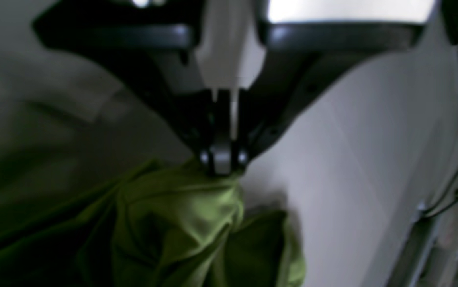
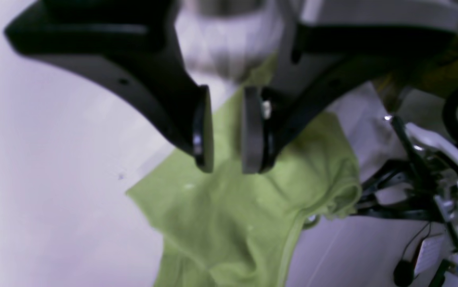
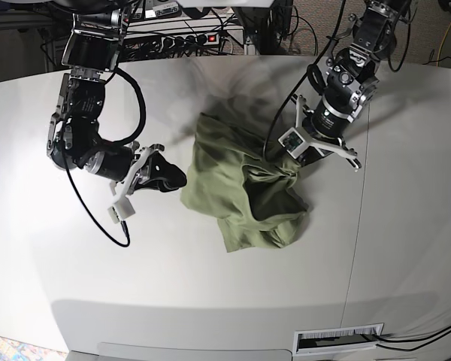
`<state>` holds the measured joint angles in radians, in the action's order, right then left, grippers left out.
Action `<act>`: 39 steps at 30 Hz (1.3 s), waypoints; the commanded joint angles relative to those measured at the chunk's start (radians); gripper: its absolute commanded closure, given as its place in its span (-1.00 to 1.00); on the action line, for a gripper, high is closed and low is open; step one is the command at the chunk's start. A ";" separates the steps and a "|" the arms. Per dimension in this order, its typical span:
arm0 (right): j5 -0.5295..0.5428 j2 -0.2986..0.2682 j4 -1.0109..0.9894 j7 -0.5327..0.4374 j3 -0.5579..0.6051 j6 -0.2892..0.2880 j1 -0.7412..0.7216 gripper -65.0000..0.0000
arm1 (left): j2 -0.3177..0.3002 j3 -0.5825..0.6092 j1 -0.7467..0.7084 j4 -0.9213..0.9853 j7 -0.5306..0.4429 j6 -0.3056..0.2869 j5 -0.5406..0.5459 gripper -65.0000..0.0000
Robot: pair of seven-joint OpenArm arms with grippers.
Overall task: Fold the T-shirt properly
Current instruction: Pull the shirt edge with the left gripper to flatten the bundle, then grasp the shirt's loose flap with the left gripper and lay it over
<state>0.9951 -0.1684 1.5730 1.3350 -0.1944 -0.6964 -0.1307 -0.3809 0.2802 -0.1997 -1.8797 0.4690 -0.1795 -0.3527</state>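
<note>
Around: cables and power strip (image 3: 182, 36) behind the white table (image 3: 210, 293) | T-shirt (image 3: 244, 188): crumpled olive heap at table middle, soft thin knit | left gripper (image 1: 222, 162): reaches down, jaws pinched on a raised fold of it | right gripper (image 2: 228, 131): held above the table at the shirt's edge, jaws narrowly apart, holding nothing

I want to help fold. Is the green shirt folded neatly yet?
No. The T-shirt lies bunched and wrinkled on the table, one part pinched up by the left hand.
</note>
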 commanded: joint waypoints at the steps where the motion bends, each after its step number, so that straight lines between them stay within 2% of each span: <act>1: 0.024 -0.009 0.018 -0.035 -0.001 -0.002 -0.021 0.56 | -0.014 -0.003 0.011 -0.035 -0.008 0.028 -0.015 1.00; 6: -0.022 -0.008 0.018 -0.075 0.001 -0.002 -0.022 0.57 | -0.052 -0.003 -0.009 -0.104 0.048 0.087 -0.088 1.00; 11: -0.047 -0.009 0.018 -0.080 0.042 -0.002 -0.022 0.85 | -0.101 -0.003 -0.043 -0.118 0.048 0.087 -0.119 1.00; 16: -0.047 -0.008 0.018 -0.090 0.088 -0.002 -0.022 0.86 | -0.122 -0.014 -0.050 -0.100 0.043 0.095 -0.119 1.00; 24: -0.047 -0.009 0.018 -0.093 0.088 -0.002 -0.023 0.86 | -0.129 -0.067 -0.036 0.050 -0.117 0.105 -0.088 1.00; 30: -0.047 -0.009 0.018 -0.097 0.088 -0.002 -0.039 0.86 | -0.130 -0.067 0.021 0.172 -0.154 0.107 -0.089 1.00; 31: -0.047 -0.009 0.018 -0.098 0.088 -0.002 -0.044 0.86 | -0.130 -0.068 0.027 0.172 -0.154 0.121 -0.089 1.00; 32: -0.047 -0.008 0.018 -0.097 0.088 -0.002 -0.050 0.86 | -0.130 -0.068 0.033 0.172 -0.153 0.147 -0.090 0.83; 34: -0.047 -0.008 0.018 -0.098 0.089 -0.002 -0.062 0.86 | -0.134 -0.068 0.048 0.171 -0.148 0.198 -0.113 0.35; 35: -0.048 -0.008 0.018 -0.098 0.088 -0.002 -0.068 0.86 | -0.138 -0.068 0.055 0.171 -0.139 0.219 -0.130 0.19; 39: -0.085 -0.008 0.018 -0.117 0.089 -0.002 -0.083 0.86 | -0.171 -0.068 0.071 0.136 -0.072 0.271 -0.178 0.15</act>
<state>0.8875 -0.1688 1.5730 1.2457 -0.1036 -0.6964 -0.1890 -0.5404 0.2203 -0.1406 -1.7245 0.4118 0.0692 -0.5198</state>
